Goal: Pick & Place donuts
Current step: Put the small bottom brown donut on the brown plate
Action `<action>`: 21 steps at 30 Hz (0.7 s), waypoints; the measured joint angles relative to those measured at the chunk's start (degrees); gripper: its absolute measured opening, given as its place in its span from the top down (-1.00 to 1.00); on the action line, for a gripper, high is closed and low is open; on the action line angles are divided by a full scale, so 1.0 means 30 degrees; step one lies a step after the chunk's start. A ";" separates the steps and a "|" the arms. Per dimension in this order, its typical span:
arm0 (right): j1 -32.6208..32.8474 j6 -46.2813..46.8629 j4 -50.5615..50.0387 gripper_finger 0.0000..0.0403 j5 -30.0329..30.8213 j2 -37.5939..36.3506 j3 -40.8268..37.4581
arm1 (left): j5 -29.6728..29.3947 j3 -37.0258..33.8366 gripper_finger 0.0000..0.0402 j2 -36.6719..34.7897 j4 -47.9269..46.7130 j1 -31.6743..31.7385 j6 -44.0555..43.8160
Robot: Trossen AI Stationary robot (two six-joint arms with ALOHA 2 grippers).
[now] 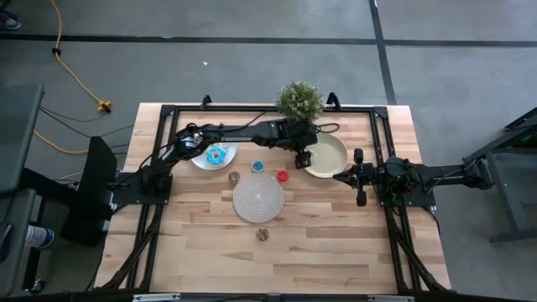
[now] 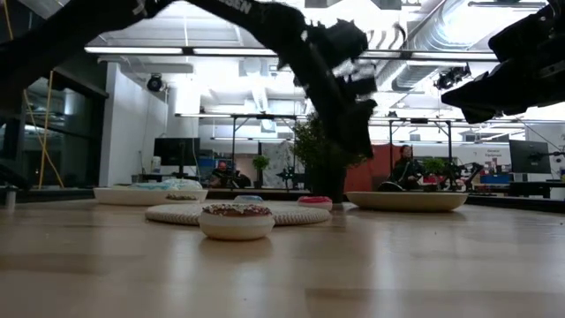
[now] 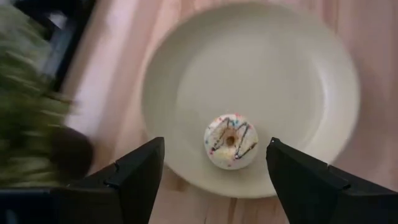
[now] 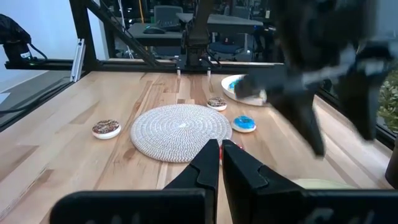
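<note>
A white iced donut (image 3: 231, 140) with dark drizzle and sprinkles lies flat on the cream-yellow plate (image 3: 298, 74). My left gripper (image 3: 214, 149) hangs open above it, one finger to each side, touching nothing. In the high view that gripper (image 1: 303, 158) is over the plate's left rim (image 1: 336, 156). Other donuts lie on the table: a blue one (image 1: 258, 166), a red one (image 1: 282, 176), a brown one (image 1: 234, 177) and another brown one (image 1: 263, 235). A blue donut (image 1: 217, 155) sits on the white plate (image 1: 201, 162). My right gripper (image 1: 361, 178) waits shut at the right.
A round woven mat (image 1: 258, 199) lies mid-table. A potted plant (image 1: 299, 101) stands at the far edge, just behind the cream-yellow plate and close to my left arm. Dark frame rails (image 1: 382, 143) run along the table's sides. Open wood lies toward the near edge.
</note>
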 joint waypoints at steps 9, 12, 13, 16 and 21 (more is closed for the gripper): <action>0.0002 0.0000 0.0011 0.94 0.0000 0.0005 0.0000 | -0.0015 0.0019 -0.16 -0.3027 -0.2436 -0.0537 -0.0001; 0.0001 0.0000 0.0018 0.94 0.0000 0.0005 0.0000 | 0.0005 0.0007 0.03 -0.4005 -0.4409 -0.0806 -0.0208; 0.0005 0.0000 0.0018 0.94 0.0000 0.0005 0.0000 | 0.0010 0.0009 0.10 -0.4255 -0.4903 -0.0928 -0.0401; 0.0000 0.0000 0.0022 0.94 0.0002 0.0005 0.0000 | 0.0283 0.0004 0.30 -0.5019 -0.7059 -0.1180 -0.0967; 0.0005 0.0000 0.0033 0.94 0.0000 0.0005 0.0004 | 0.0791 -0.0269 0.63 -0.6260 -0.9003 -0.1637 -0.2719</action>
